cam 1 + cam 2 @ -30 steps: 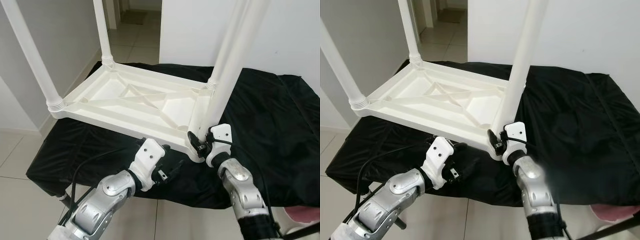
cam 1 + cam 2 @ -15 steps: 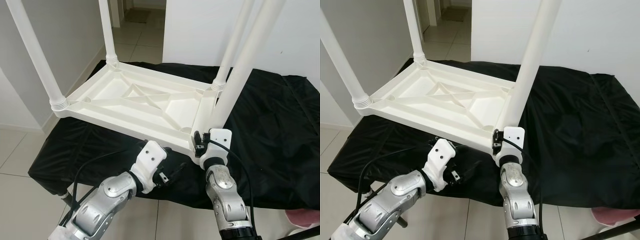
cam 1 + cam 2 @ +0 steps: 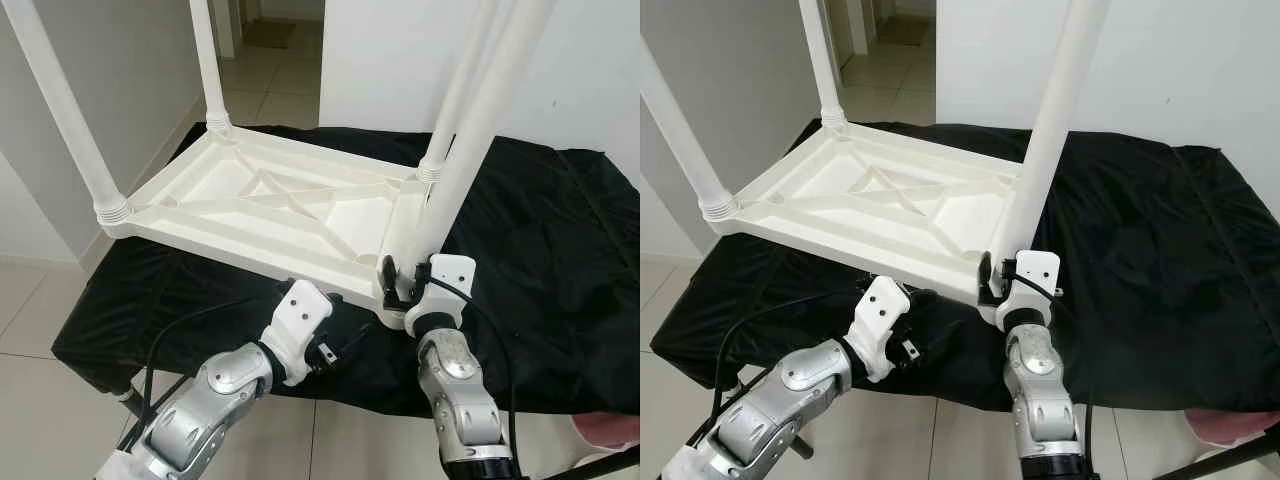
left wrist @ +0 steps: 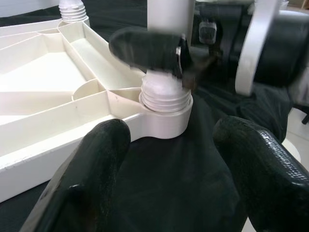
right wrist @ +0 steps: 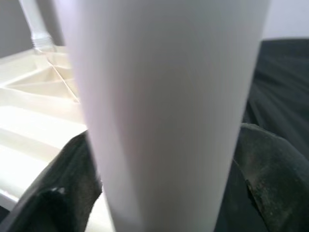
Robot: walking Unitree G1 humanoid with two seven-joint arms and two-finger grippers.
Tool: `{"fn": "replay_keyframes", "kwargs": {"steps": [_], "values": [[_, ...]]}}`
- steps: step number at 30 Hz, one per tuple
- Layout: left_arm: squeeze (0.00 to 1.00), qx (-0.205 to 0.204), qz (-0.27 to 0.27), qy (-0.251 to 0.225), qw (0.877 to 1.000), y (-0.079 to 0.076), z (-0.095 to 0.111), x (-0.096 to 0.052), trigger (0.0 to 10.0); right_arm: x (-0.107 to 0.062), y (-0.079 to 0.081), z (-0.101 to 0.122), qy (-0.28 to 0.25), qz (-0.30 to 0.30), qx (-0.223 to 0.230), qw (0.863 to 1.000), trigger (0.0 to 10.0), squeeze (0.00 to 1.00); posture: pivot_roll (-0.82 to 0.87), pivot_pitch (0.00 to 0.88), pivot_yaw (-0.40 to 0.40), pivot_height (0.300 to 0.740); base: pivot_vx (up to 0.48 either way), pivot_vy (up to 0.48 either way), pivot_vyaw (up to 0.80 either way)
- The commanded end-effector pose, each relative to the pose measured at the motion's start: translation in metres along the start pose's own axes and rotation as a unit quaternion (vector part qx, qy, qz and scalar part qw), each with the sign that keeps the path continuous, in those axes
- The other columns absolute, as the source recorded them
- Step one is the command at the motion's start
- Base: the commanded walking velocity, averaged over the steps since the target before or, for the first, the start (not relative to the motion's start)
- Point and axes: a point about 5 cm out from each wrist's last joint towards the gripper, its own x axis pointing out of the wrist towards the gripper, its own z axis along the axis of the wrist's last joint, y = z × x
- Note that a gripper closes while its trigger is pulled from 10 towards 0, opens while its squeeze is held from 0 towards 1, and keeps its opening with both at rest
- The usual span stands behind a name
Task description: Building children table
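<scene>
A white plastic children's table (image 3: 270,205) lies upside down on a black cloth. Its legs stand straight up. My right gripper (image 3: 405,277) is shut on the near right leg (image 3: 478,130), just above where the leg enters its corner socket (image 4: 164,104). In the right wrist view that leg (image 5: 164,96) runs between the two black fingers (image 5: 270,169). My left gripper (image 3: 343,338) hovers open over the cloth in front of the table's near edge. It points at the same corner and touches nothing.
The black cloth (image 3: 540,230) covers a low surface whose front edge is just under my arms. Three other legs rise at the near left (image 3: 65,110), far left (image 3: 210,70) and far right (image 3: 455,100). Tiled floor (image 3: 40,310) and a wall lie left; something pink (image 3: 610,430) is at lower right.
My right forearm has swung in from the right to stand almost straight below its gripper, which stays clamped on the leg. The left gripper has hardly moved. The camera shifted slightly.
</scene>
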Motion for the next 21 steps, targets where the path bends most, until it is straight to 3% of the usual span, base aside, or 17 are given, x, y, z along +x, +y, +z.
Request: {"fn": "replay_keyframes", "kwargs": {"steps": [1,2,6,9,12,15,17,18,20,21], "values": [[0.00,0.003,-0.066,0.000,0.998,-0.005,0.002,-0.001,10.0,0.004,-0.006,0.001,-0.004,0.036,0.001,0.999,10.0,0.59,-0.03,0.000,0.014,0.740,0.000,0.000,0.00],[0.00,0.004,-0.066,0.001,0.998,-0.004,0.002,-0.001,10.0,0.006,-0.009,0.000,0.003,0.073,-0.007,0.997,10.0,0.00,-0.03,0.000,0.016,0.740,0.000,0.000,0.00],[0.00,0.004,-0.065,0.000,0.998,-0.001,0.002,0.000,10.0,0.010,-0.015,-0.003,0.015,0.124,-0.014,0.992,10.0,0.00,-0.04,0.000,0.019,0.740,0.000,0.000,0.00],[0.00,0.001,-0.061,-0.004,0.998,0.000,0.004,0.002,10.0,0.014,-0.018,-0.003,0.026,0.193,-0.024,0.981,10.0,0.00,-0.04,0.001,0.019,0.740,0.000,0.000,0.00],[0.00,0.000,-0.061,-0.005,0.998,-0.001,0.004,0.003,10.0,0.015,-0.018,-0.003,0.029,0.215,-0.031,0.976,10.0,0.00,-0.04,0.001,0.019,0.740,0.000,0.000,0.00],[0.00,-0.003,-0.063,-0.007,0.998,-0.003,0.004,0.004,10.0,0.019,-0.019,-0.005,0.041,0.283,-0.049,0.957,10.0,0.00,-0.04,0.003,0.018,0.740,0.000,0.000,0.00],[0.00,-0.003,-0.062,-0.006,0.998,-0.003,0.004,0.004,10.0,0.020,-0.019,-0.005,0.045,0.298,-0.054,0.952,10.0,0.00,-0.04,0.003,0.018,0.740,0.000,0.000,0.00],[0.00,-0.003,-0.062,-0.006,0.998,-0.002,0.004,0.004,10.0,0.021,-0.020,-0.006,0.048,0.311,-0.059,0.948,5.3,0.00,-0.04,0.004,0.018,0.740,0.000,0.000,0.00],[0.00,-0.003,-0.062,-0.006,0.998,-0.002,0.004,0.004,10.0,0.021,-0.020,-0.006,0.048,0.311,-0.059,0.948,5.3,0.00,-0.04,0.004,0.018,0.740,0.000,0.000,0.00],[0.00,-0.003,-0.060,-0.007,0.998,-0.001,0.004,0.004,10.0,0.022,-0.022,-0.007,0.051,0.319,-0.065,0.944,0.5,0.00,-0.04,0.004,0.018,0.740,0.000,0.000,0.00]]}}
